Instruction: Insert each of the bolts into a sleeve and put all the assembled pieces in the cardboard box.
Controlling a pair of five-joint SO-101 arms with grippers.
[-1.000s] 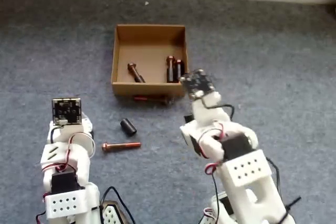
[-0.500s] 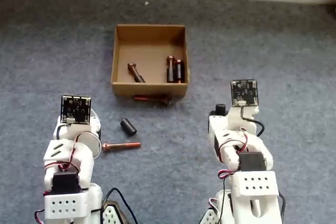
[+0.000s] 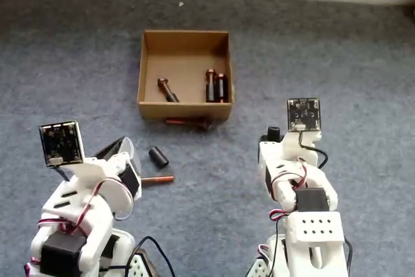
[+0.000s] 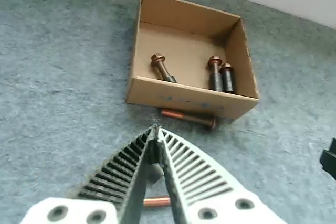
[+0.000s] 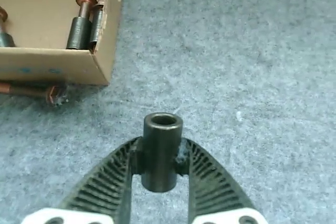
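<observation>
Sleeve (image 5: 163, 140), dark and hollow, clamped between the jaws of the right gripper (image 5: 160, 148), open end toward the wrist camera, over grey carpet (image 5: 252, 77) near the cardboard box (image 5: 52, 64). Left gripper (image 4: 154, 132) pinched shut on nothing, above a loose sleeve (image 3: 158, 156) and a copper bolt (image 3: 159, 179), one end of that bolt hidden beneath it. Another bare bolt (image 3: 188, 122) outside, touching the box's front wall. Three sleeved bolts (image 3: 211, 85) inside. Faint blue print (image 4: 170, 98) on that wall, too small to read.
</observation>
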